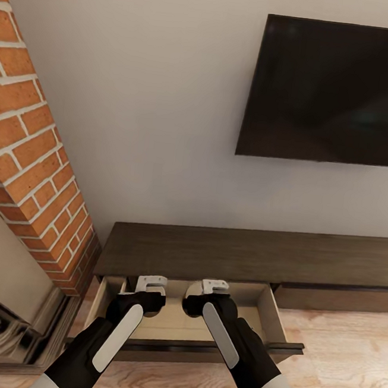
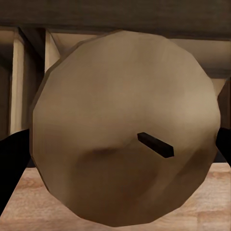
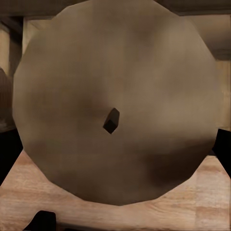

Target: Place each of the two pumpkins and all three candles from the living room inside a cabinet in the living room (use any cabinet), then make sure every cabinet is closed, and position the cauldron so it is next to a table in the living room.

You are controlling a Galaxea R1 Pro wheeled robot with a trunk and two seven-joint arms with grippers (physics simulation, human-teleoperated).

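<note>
The head view looks down from above at the open cabinet drawer (image 1: 265, 312) and wall. Both wrist views face into that drawer, each very near a candle (image 2: 122, 130).

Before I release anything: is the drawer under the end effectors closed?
No: in the head view the drawer of the cabinet is pulled out, its beige interior open beneath both end effectors.

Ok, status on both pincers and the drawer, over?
Left pincer holding candle. Right pincer holding second candle. Both over open cabinet drawer. Nothing blocking.
</note>
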